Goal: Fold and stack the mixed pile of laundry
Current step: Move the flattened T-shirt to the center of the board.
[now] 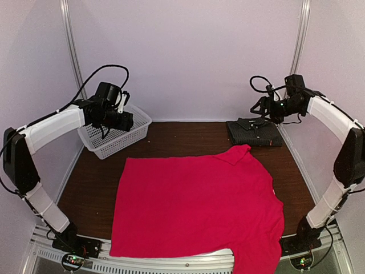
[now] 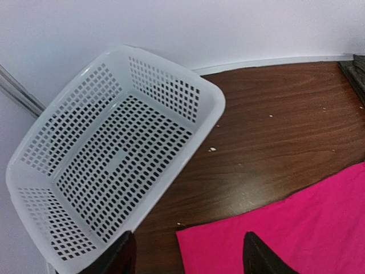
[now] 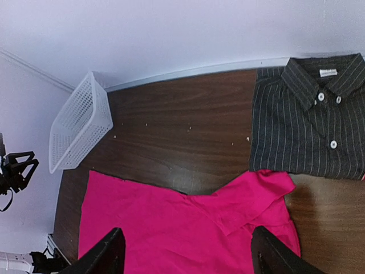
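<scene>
Top external shows the red T-shirt [image 1: 194, 205] overhanging at lower right; my tug could drag it off. Left gripper [image 2: 191, 254] and right gripper [image 3: 191, 251] gape wide, empty.

Folded pinstriped shirt [image 3: 302, 125] just beside spread red-pink T-shirt [image 3: 171, 228]

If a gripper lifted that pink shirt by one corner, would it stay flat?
Probably not. The red-pink T-shirt lies limp, one sleeve flopped over, so it would likely sag. It looks thin, so probably light.
</scene>
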